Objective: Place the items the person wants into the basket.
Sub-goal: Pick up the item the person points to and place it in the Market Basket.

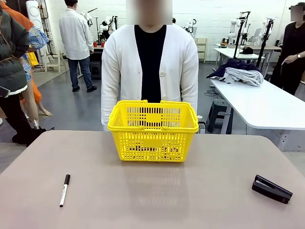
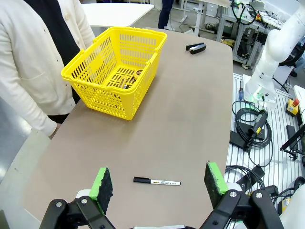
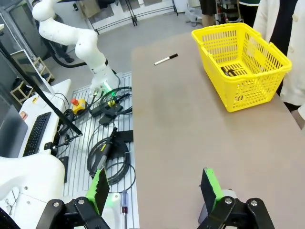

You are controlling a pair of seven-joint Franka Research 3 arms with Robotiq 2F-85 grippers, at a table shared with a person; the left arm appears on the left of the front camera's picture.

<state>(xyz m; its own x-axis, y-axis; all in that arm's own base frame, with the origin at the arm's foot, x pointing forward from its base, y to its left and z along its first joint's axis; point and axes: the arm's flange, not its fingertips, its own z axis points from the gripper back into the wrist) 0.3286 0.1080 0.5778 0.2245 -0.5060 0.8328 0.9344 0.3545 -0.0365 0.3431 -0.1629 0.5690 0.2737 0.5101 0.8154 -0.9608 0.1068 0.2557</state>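
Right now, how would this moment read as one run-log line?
left gripper: open, empty | right gripper: open, empty | yellow basket: items inside | white marker, black stapler: on table

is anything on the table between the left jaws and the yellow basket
Only the white marker, lying just ahead of the open left gripper. Beyond it the table is bare up to the basket. The stapler sits off to the side.

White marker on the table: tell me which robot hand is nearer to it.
Left. The left hand hovers open right by the white marker. The right hand hangs open at the opposite side, with the marker far off.
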